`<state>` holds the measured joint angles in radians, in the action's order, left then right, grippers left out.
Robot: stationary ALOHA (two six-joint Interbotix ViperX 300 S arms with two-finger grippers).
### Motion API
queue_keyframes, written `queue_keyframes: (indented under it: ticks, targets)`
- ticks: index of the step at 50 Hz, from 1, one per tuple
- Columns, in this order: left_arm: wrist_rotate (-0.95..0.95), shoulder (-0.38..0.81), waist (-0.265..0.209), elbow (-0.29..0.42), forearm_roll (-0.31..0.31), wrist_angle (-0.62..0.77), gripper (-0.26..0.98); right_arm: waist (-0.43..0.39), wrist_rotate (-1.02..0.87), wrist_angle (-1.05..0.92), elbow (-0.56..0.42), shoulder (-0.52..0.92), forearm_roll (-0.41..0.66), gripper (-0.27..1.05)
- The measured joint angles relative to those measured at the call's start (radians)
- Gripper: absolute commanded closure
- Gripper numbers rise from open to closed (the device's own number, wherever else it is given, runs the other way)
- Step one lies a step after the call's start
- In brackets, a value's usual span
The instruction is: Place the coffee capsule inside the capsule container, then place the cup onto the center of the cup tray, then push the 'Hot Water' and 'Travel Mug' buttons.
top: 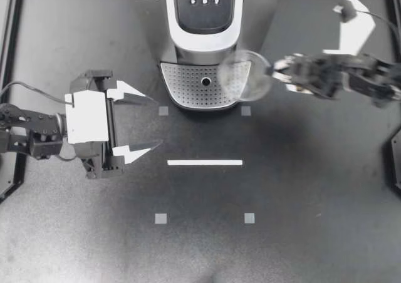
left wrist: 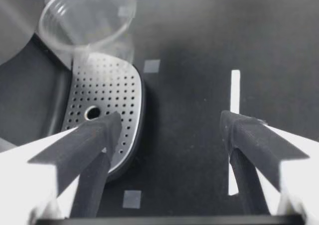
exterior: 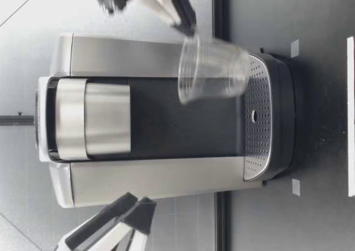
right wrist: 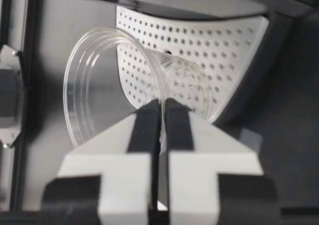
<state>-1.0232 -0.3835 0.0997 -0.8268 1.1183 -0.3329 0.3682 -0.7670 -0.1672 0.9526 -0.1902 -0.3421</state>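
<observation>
Silver-and-black coffee machine [top: 207, 20] overhangs perforated metal cup tray [top: 188, 86] — clear plastic cup [top: 245, 75] blocks its right edge; front approach open.

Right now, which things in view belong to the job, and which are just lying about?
Job: cup, pinched at its rim by my right gripper; cup tray; button panel; my left gripper, open and empty.
Lying about: white tape strip; grey square markers.
</observation>
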Motion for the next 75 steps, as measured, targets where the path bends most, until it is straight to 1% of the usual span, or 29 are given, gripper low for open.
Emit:
queue_keyframes:
  ticks: [19, 29, 48, 56, 68, 75]
  targets:
    - [0.0, -0.002, 0.0, -0.009, -0.002, 0.0, -0.01, -0.002, 0.0, 0.0, -0.11, 0.12, 0.032, 0.7]
    - [-0.002, 0.0, 0.0, -0.011, 0.0, -0.002, -0.01, -0.002, 0.002, 0.0, -0.135, 0.15, 0.043, 0.7]
    - [0.0, 0.0, 0.0, -0.015, -0.002, 0.0, -0.01, -0.002, 0.002, 0.0, -0.152, 0.172, 0.055, 0.68]
    - [-0.002, -0.002, 0.0, -0.015, 0.0, 0.0, -0.01, -0.002, 0.002, 0.0, -0.163, 0.181, 0.08, 0.63]
    - [-0.002, 0.0, 0.0, -0.015, 0.0, 0.0, -0.01, -0.002, 0.002, 0.0, -0.166, 0.184, 0.091, 0.44]
    - [-0.003, 0.0, 0.0, -0.015, 0.0, 0.0, -0.01, -0.002, 0.002, 0.0, -0.167, 0.184, 0.091, 0.37]
